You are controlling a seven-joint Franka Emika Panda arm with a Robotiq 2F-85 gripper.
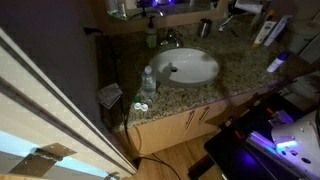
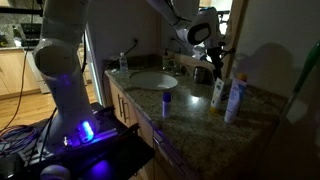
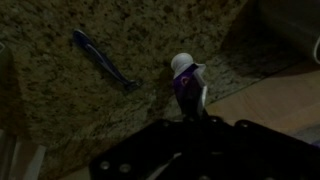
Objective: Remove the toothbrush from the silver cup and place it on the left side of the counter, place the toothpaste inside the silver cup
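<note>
Wrist view: your gripper [image 3: 195, 114] has its fingers pressed together, apparently pinching the toothpaste [image 3: 186, 78], whose long axis points to 12 o'clock. The toothbrush [image 3: 102, 58] lies on the counter [image 3: 150, 30] at 10 o'clock. The silver cup [image 1: 204, 27] is partly in this view, at the upper right edge.

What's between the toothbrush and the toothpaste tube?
Nothing: only bare speckled counter shows between the blue toothbrush and the toothpaste tube, seen in the wrist view.

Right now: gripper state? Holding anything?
Gripper: closed, apparently on the toothpaste. The wrist view is dark, so the grip itself is hard to confirm.
</note>
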